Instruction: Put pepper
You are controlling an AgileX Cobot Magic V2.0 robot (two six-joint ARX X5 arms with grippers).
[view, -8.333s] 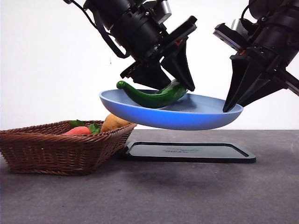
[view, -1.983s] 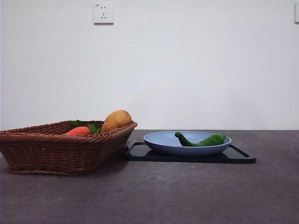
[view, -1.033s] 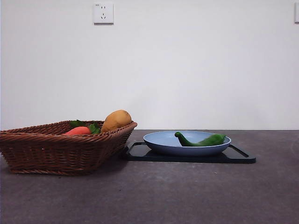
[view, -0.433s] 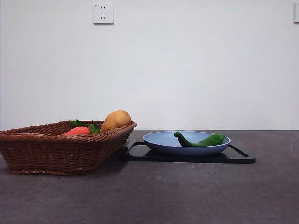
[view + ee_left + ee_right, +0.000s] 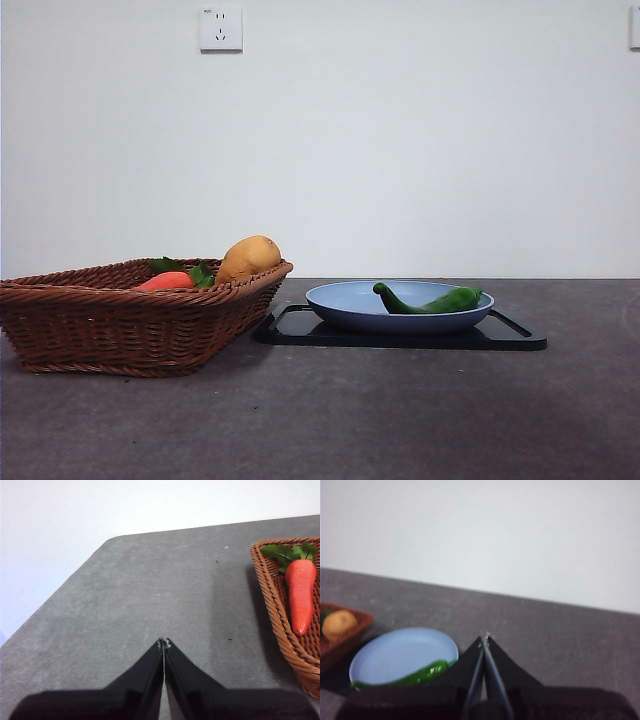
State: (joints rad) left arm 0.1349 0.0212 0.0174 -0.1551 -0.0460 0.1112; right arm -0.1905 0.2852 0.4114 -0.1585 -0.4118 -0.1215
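The pepper [image 5: 430, 300] lies in the blue plate [image 5: 340, 300], toward the side of the plate farthest from the basket [image 5: 130, 320]. Its thin hooked stem rises near the plate's middle and its thick end rests by the far rim. The plate sits on a flat black tray [image 5: 500, 338], and the tray lies on the grey tabletop [image 5: 400, 420] with one corner just beside the basket.

Neither hand appears in the front view. The right hand [image 5: 484, 639] is closed, its two black jaws meeting at a point with nothing between them. It hangs above the tabletop, apart from the plate [image 5: 395, 652], on the side away from the basket [image 5: 350, 635]. From there the pepper [image 5: 420, 674] shows as a green curve along the plate's near edge, partly hidden behind one jaw; it is well away from the hand, not touching it.

The left hand [image 5: 164, 642] is also closed and empty, jaws pressed together. It hovers over bare tabletop [image 5: 150, 595] on the basket's [image 5: 285, 630] other side, well apart from the plate, which is out of its view.

In the basket lie a carrot [image 5: 301, 592] with green leaves and a tan potato [image 5: 250, 256], the potato at the end nearer the plate.
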